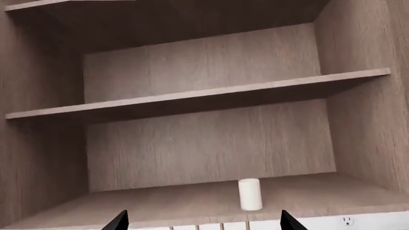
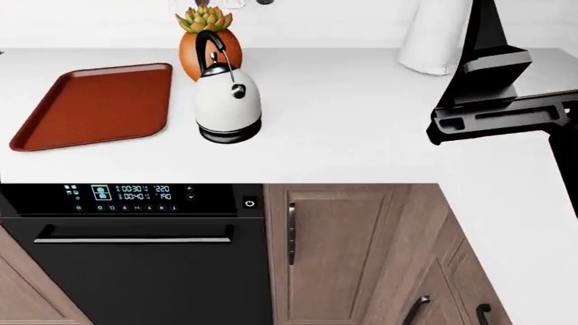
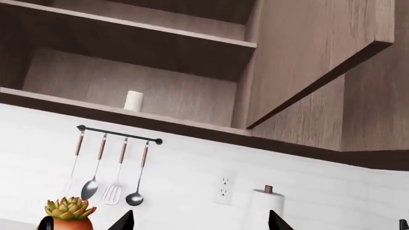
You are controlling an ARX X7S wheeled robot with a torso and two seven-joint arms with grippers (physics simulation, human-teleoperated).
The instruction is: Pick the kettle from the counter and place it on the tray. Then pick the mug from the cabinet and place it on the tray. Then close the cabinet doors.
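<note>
The white kettle [image 2: 227, 101] with a black arched handle stands upright on the white counter [image 2: 361, 128], just right of the dark-red tray [image 2: 91, 105], which holds nothing. The small off-white mug [image 1: 250, 194] stands on the lowest shelf of the open cabinet [image 1: 204, 139]. It also shows in the right wrist view [image 3: 133, 101]. My left gripper [image 1: 204, 225] is open and empty, facing the shelf with the mug a little ahead. My right gripper [image 3: 200, 224] is open and empty, pointing up at the wall under the cabinet.
An orange plant pot [image 2: 210, 47] stands right behind the kettle. A paper towel roll [image 2: 438, 34] stands at the back right. My right arm [image 2: 492, 88] hangs over the counter's right side. An open cabinet door [image 3: 319, 52] juts out. Utensils [image 3: 115, 163] hang on a rail.
</note>
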